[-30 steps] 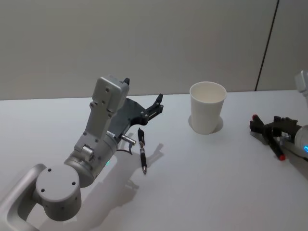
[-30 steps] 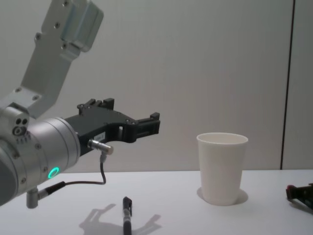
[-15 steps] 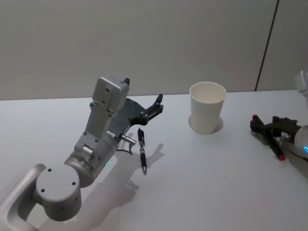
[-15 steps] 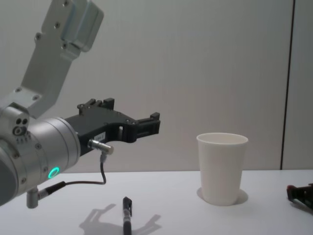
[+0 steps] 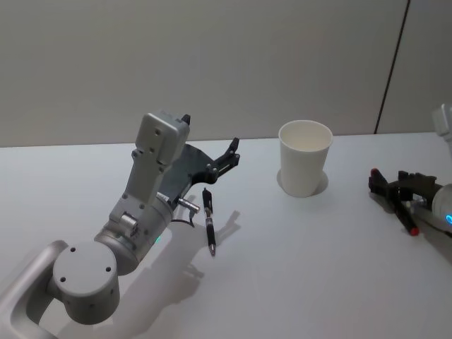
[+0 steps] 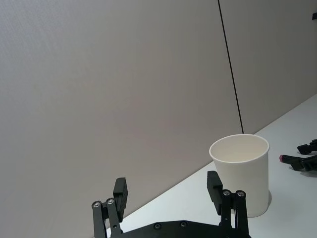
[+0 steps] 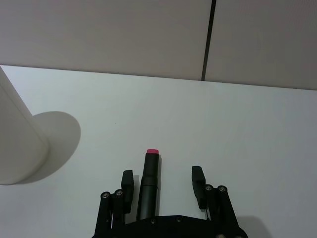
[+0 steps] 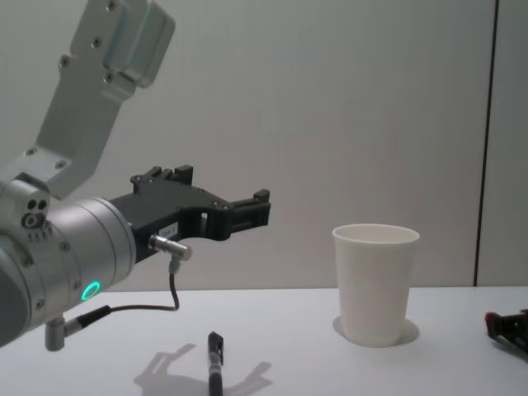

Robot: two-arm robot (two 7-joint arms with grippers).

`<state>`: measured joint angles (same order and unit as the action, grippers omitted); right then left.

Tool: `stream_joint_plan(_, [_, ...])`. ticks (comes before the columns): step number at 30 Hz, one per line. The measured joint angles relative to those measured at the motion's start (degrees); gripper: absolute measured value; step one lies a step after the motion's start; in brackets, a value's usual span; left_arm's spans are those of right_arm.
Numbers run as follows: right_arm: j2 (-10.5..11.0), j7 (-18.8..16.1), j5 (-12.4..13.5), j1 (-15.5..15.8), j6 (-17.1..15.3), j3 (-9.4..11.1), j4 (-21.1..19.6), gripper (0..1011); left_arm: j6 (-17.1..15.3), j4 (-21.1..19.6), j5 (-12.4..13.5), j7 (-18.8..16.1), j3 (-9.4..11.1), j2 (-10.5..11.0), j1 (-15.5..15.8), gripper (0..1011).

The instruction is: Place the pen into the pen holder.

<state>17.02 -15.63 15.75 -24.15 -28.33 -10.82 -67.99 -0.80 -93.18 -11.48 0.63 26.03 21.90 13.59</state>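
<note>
The left gripper's (image 6: 167, 182) fingers (image 6: 120, 192) are spread wide and hold nothing; between them the left wrist view shows mostly wall, with the cup (image 6: 241, 173) off to the right behind the right finger. The gripper hangs well above the desk (image 5: 304, 268), level and aimed toward the wall left of the cup, not down.

Under it and slightly nearer the robot, the pen (image 5: 209, 222) lies flat on the desk. It is black and slim, running roughly front to back, its clip end toward the wall and its tip toward the robot. Nothing touches it.

The cup stands upright to the right of the pen, well apart from it and near the wall.

At the desk's right edge the right gripper (image 7: 163, 174) sits low. Its fingers stand apart, with a dark, pink-ended marker (image 7: 150, 173) lying between them, close to one finger. I cannot tell whether that finger touches it.

The grasp has not begun: the left wrist must pitch down and descend first.

The pen looks light, stiff and smooth, so it is likely to roll or skid if only one finger meets it. The best hold is probably across the barrel at mid-length or a little toward the clip, with the fingers set square to its line and close to the desk.

The paper cup looks empty and light, so a nudge could tip it. The pen is better released tip-down from above the rim.
</note>
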Motion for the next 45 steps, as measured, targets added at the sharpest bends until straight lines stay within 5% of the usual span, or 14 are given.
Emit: stream_joint_plan(45, [0.00, -0.01, 0.01, 0.00, 0.00, -0.01, 0.00, 415, 0.00, 0.00, 0.00, 0.00, 0.00, 0.00, 0.00, 1001])
